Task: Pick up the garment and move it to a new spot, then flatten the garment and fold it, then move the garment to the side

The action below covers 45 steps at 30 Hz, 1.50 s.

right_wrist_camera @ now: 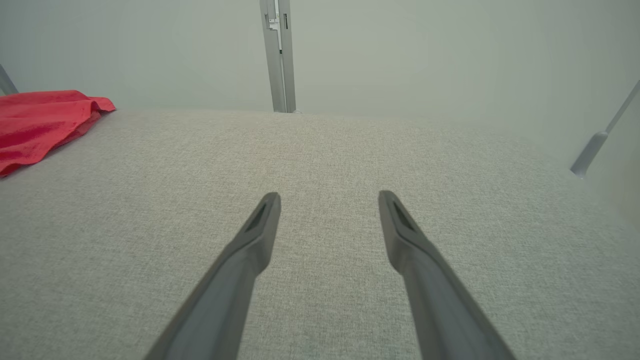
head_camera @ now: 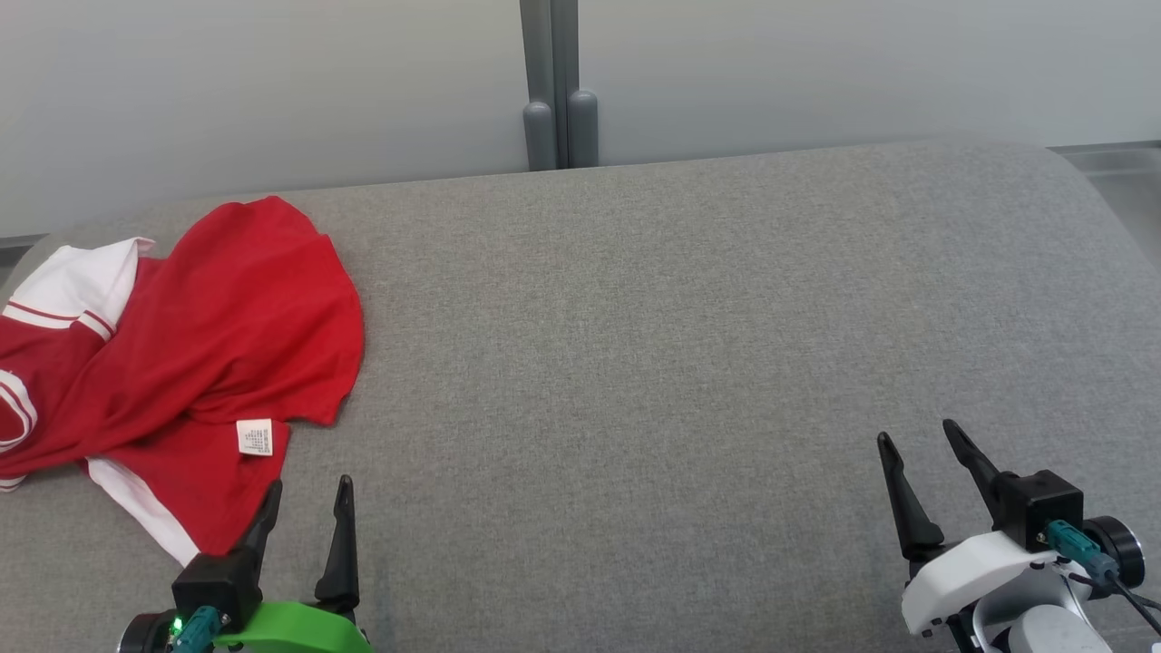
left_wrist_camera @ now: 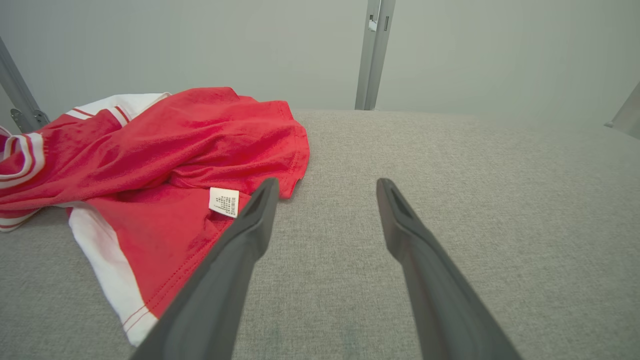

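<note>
A crumpled red knit garment (head_camera: 209, 345) with white, red-striped trim is lying in a loose heap at about nine o'clock on the head view, running off that view's left edge. Its folds are bunching over one another, and a white band is trailing along its lower edge toward seven o'clock. A small white printed care label (head_camera: 255, 437) is sticking out from the near fold, facing up; the left wrist view is showing the same care label (left_wrist_camera: 223, 201) just beside the left finger, with the garment (left_wrist_camera: 190, 145) spreading toward ten o'clock.

The left gripper (head_camera: 309, 484), with two long dark fingers on a bright green housing (head_camera: 290, 630), is sitting at seven o'clock, jaws spread wide and gripping nothing. Its left finger is overlapping the garment's near hem; whether it is touching the cloth cannot be told.

The right gripper (head_camera: 916, 432), dark-fingered on a white housing (head_camera: 970, 571), is resting at four o'clock, well apart from the garment, jaws likewise parted and empty. In its wrist view the right gripper (right_wrist_camera: 328, 196) is pointing over bare cloth, the garment (right_wrist_camera: 40, 120) showing at ten o'clock.

Everything is resting on a broad grey woven upholstered surface (head_camera: 635, 363). Behind it a pale grey wall (head_camera: 272, 91) is rising, with a grey metal post (head_camera: 558, 82) standing at twelve o'clock.
</note>
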### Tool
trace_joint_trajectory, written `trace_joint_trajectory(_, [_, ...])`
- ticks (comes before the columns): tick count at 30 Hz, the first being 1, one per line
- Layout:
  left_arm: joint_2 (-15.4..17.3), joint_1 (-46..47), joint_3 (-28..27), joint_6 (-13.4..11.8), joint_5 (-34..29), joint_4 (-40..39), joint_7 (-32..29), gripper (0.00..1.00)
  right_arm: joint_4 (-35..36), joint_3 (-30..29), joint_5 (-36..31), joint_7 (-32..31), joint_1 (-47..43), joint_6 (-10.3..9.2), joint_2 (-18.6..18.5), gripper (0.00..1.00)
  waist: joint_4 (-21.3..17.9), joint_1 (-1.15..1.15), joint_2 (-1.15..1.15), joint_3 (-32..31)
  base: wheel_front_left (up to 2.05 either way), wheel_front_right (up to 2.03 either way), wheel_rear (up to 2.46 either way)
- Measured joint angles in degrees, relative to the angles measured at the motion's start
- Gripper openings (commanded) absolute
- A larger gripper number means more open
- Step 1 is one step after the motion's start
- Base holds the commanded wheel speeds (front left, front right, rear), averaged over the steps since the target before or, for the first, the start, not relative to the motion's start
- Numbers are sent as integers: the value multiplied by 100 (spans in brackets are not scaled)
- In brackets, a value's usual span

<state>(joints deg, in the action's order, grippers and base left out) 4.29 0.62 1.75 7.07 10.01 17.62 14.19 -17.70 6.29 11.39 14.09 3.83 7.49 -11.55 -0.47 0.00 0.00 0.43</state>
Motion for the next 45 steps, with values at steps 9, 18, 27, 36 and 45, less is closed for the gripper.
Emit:
trace_joint_trajectory(9, [-57,10,-51,22,-48,163,85,100,-93,15,-207,96,-8,0,-46,100,-22,0,0,-11,0,0,0])
trace_joint_trajectory(18, [-91,29,-55,31,53,181,96,100,-129,1,-179,96,-11,0,-1,100,-45,0,0,-29,0,0,0])
trace_joint_trajectory(27, [-105,32,-9,32,104,207,96,100,-135,2,-148,96,-12,0,-23,100,-81,0,0,-35,0,0,0])
trace_joint_trajectory(36, [-111,35,9,32,105,220,94,100,-135,-13,-148,97,-13,0,-24,100,-82,0,0,-64,0,0,0])
trace_joint_trajectory(45, [-123,102,69,32,104,248,97,100,-81,14,-148,97,-90,0,1,100,253,0,0,-81,0,0,0])
